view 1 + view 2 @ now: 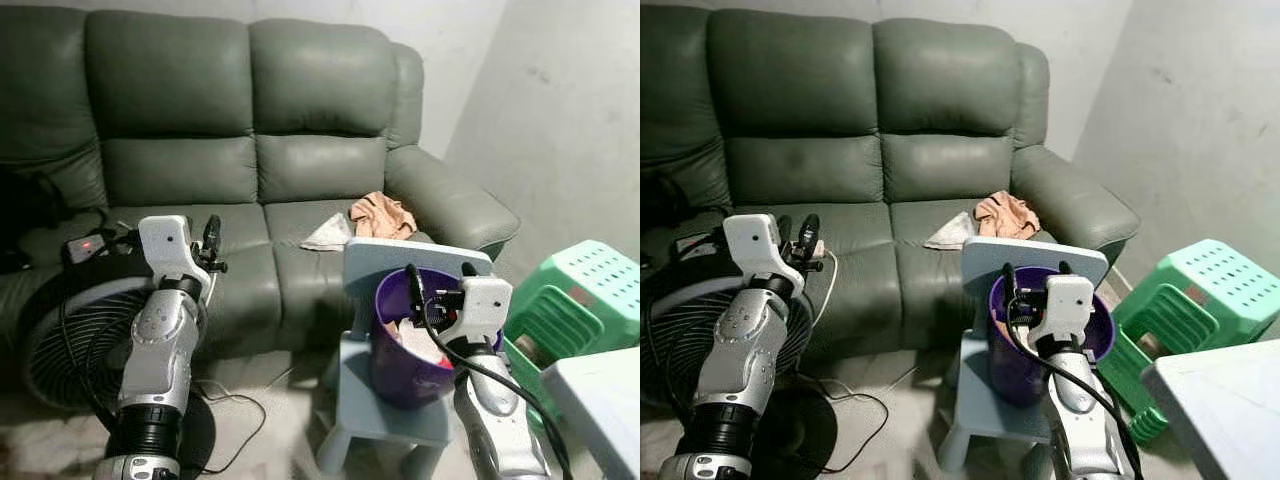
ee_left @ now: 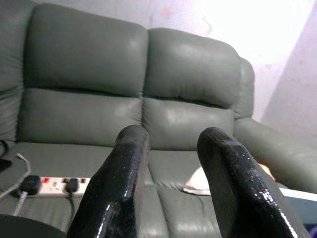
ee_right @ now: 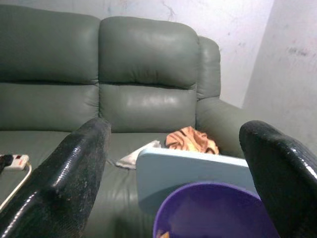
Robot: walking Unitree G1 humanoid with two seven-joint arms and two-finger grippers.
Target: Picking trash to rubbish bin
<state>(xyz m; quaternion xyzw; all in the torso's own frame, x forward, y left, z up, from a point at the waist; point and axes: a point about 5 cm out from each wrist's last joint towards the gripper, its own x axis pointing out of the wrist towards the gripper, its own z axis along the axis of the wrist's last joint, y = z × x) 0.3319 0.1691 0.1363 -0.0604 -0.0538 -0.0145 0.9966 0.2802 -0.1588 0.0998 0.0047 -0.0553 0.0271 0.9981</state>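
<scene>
Left eye view: right gripper (image 1: 441,272) hovers, jaws released, over one round purple plastic bin (image 1: 400,372); two crumpled scraps (image 1: 328,233) lie on the leather sofa (image 1: 200,150); left gripper (image 2: 171,173) jaws parted.

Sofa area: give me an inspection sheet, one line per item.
Surface: green leather sofa, seat mostly bare.
Job's things: purple bin on a pale blue chair; crumpled white paper and orange cloth on the sofa seat.
Clutter: green stools, stacked; black fan.
Grippers: left gripper open, raised before the sofa; right gripper open above the bin.
Cables: power strip on the seat; cord on the floor.
Surroundings: bare grey walls.
</scene>
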